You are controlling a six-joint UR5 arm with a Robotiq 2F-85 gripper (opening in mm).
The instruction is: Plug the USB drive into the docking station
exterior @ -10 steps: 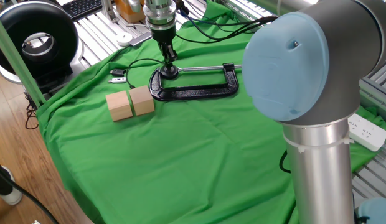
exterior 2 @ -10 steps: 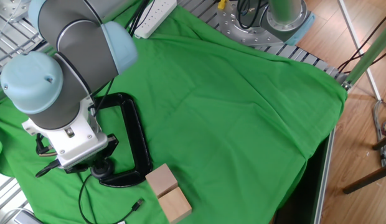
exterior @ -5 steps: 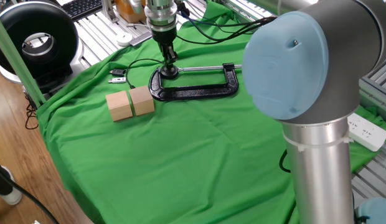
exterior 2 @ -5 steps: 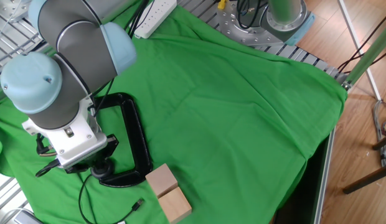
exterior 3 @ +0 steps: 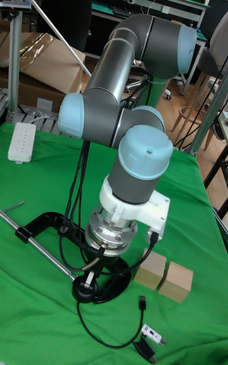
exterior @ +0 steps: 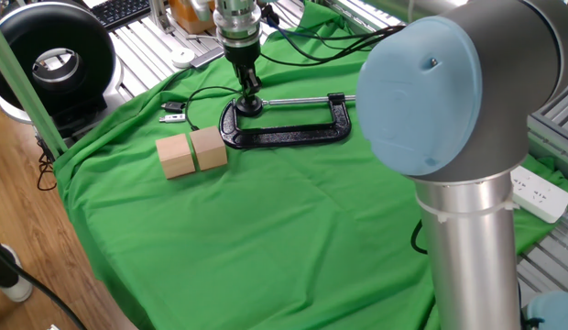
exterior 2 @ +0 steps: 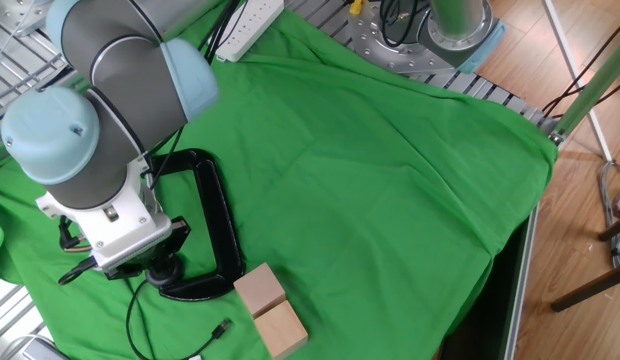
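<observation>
A green cloth point(exterior: 266, 247) covers the table. In the one fixed view, two wooden blocks point(exterior: 192, 152) stand side by side, a narrow gap between them, nearest on the left. Just beyond them lies one big black C-clamp point(exterior: 284, 136). At its far left end sits one docking station point(exterior: 257, 107), a round black puck with one thin black cable looping away to the left and ending in a loose plug point(exterior 3: 142, 305).

The gripper point(exterior: 251, 94) points straight down onto the puck. Its fingers look closed just above the puck's top; the single white USB drive lies on the cloth to the left, beside the cable's loose plug.

To seat it well, the arm likely needs to pick up the drive, square it with the port, then press slowly. A tilted push could jam the tip or slide the puck, though the clamp seems to hold it.

One white power strip point(exterior: 540, 194) lies well apart at the right edge.
</observation>
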